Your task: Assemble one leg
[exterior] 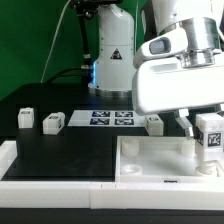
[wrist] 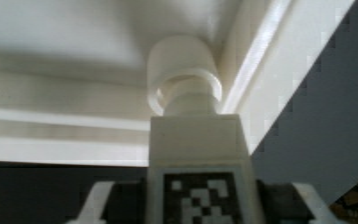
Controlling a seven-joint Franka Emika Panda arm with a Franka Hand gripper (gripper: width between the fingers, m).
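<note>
My gripper (exterior: 208, 140) is shut on a white leg (exterior: 210, 135) with a black-and-white tag. It holds the leg upright at the exterior view's right, over the near right corner of the large white tray-like piece (exterior: 150, 160). In the wrist view the leg (wrist: 197, 150) stands between my fingers (wrist: 108, 200), and its rounded end meets the corner socket (wrist: 190, 70) of the tray-like piece (wrist: 60, 90). Three more legs lie on the black table: two at the left (exterior: 25, 120) (exterior: 52, 122) and one in the middle (exterior: 154, 122).
The marker board (exterior: 105, 118) lies flat at the back of the black table. A white rim (exterior: 10, 165) borders the table at the front left. The robot base (exterior: 110, 50) stands behind, before a green backdrop.
</note>
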